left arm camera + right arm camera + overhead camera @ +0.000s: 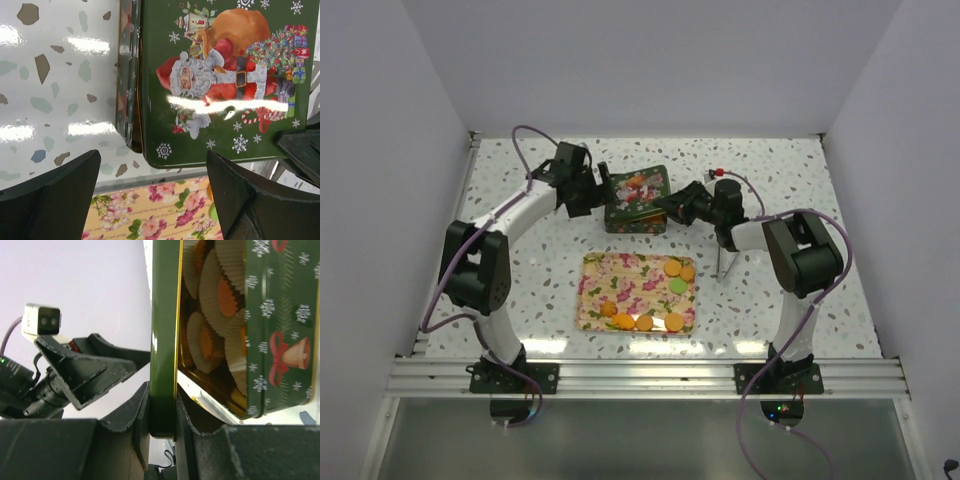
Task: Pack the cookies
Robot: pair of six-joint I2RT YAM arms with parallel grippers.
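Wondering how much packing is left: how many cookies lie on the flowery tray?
7 cookies on the tray: two orange and one green at its far right corner, four orange along its near edge. Overlaps may hide another.

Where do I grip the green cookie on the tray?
Probably pinch its thin edge from straight above, closing across its left and right sides. The green cookie lies flat on the tray, and two orange cookies crowd its far side.
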